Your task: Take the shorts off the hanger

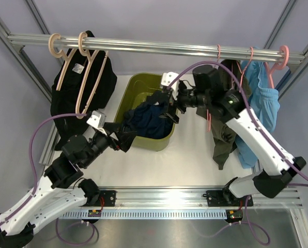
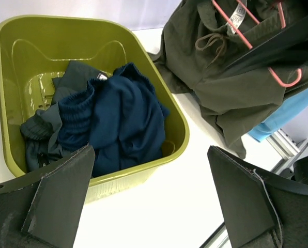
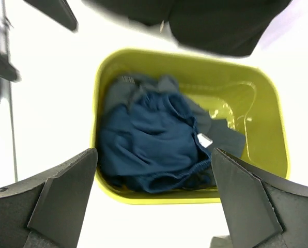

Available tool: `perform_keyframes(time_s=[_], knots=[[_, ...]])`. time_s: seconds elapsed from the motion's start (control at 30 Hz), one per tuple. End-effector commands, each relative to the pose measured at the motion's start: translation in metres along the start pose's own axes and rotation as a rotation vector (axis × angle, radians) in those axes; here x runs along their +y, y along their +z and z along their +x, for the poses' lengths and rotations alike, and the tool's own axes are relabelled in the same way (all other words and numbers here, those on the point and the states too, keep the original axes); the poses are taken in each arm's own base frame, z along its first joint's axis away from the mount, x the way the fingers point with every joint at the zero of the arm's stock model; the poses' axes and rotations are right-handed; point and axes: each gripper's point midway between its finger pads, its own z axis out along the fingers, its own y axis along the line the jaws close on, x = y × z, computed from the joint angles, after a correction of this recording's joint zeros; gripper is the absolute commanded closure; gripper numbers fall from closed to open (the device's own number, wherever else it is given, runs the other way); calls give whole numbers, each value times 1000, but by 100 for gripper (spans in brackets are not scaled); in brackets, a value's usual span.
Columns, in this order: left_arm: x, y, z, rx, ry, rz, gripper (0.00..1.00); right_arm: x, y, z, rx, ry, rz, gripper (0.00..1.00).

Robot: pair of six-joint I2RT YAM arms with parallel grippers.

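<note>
The navy blue shorts (image 1: pixel 150 123) lie crumpled in an olive-yellow bin (image 1: pixel 129 93), on top of the dark teal-slate shorts (image 2: pixel 74 75). Neither pair is on a hanger. Both pairs show in the left wrist view, navy (image 2: pixel 125 113) uppermost, and in the right wrist view, navy (image 3: pixel 146 144) over teal-slate (image 3: pixel 227 138). My left gripper (image 1: pixel 129 138) is open and empty at the bin's near-left corner. My right gripper (image 1: pixel 164 107) is open and empty above the bin's right side, over the shorts.
A black garment (image 1: pixel 84 85) hangs on peach hangers (image 1: pixel 81 54) at the rail's (image 1: pixel 154 46) left end. Olive-green shorts (image 1: pixel 224 137) and light-blue shorts (image 1: pixel 260 103) hang on pink hangers (image 1: pixel 278 59) at the right. The bin rim (image 2: pixel 179 116) is close to my left fingers.
</note>
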Motion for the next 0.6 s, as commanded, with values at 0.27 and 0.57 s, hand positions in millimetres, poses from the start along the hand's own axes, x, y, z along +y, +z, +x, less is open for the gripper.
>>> perform_keyframes(time_s=[0.27,0.57], knots=[[4,-2,-11,-9,-1,-40,4,1,-83,22,50,340,358,0],[0,5,-13,-19,-20,-30,4,-29,-140,20,-29,286,648,0]])
